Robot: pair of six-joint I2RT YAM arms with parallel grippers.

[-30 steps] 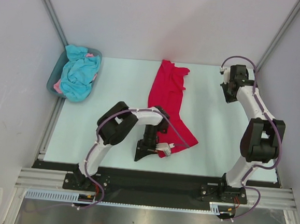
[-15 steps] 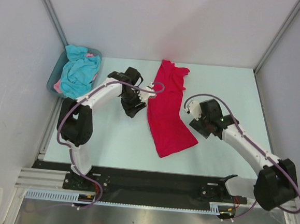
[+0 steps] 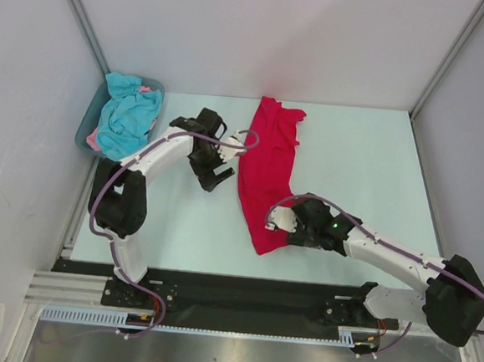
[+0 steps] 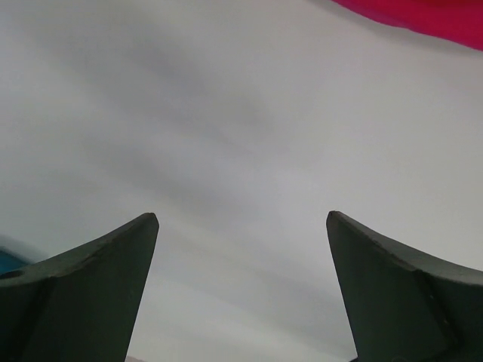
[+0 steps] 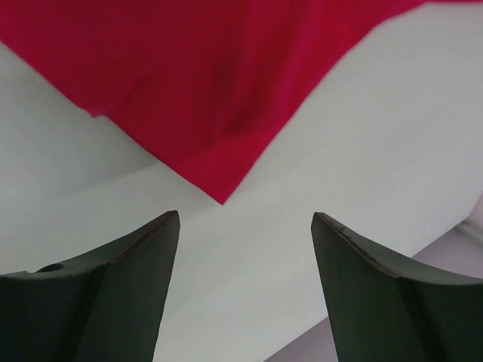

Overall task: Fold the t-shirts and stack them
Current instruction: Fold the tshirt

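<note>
Lower centre of the frame, right gripper [image 3: 277,226]: I see its jaws apart and empty, with the near corner of the red t-shirt [image 3: 264,170] just ahead of the fingertips.
Left gripper [image 3: 220,168]: jaws wide apart, holding nothing, over bare table [image 3: 361,165] just left of the red cloth.
Red t-shirt: a long strip down the middle of the table.
Tub [image 3: 82,135], upper left: grey-blue, heaped with a turquoise t-shirt [image 3: 125,121]; pink cloth [image 3: 91,142] peeks out at the edge.

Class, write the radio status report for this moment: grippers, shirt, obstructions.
Left gripper open, over table beside red t-shirt. Right gripper open at its near corner, not gripping. Other t-shirts heaped in tub. Nothing in the way.
</note>
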